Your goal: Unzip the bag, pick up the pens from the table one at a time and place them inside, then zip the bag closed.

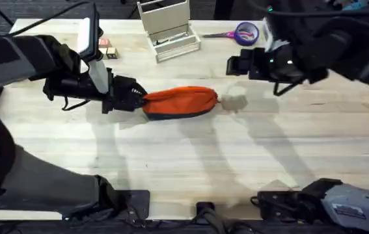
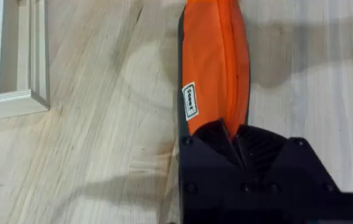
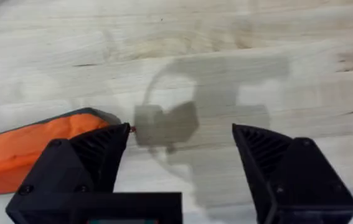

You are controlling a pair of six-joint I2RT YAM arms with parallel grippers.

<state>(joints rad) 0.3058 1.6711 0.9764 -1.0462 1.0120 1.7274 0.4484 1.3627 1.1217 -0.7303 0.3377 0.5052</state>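
Overhead view: left pincer (image 1: 136,99) is clamping the left end of the orange bag (image 1: 181,102), lying lengthwise across the counter (image 1: 191,162); right pincer (image 1: 236,65) is hovering wide open, just beyond the bag's far end.

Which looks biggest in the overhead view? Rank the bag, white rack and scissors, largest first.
1. Bag and rack: too close to rank, and the rack sits farther from the camera.
2. Scissors: clearly smallest.

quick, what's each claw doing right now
Left claw: closed, pinching the end of the bag.
Right claw: open, holding nothing, above the table by the bag's other end.
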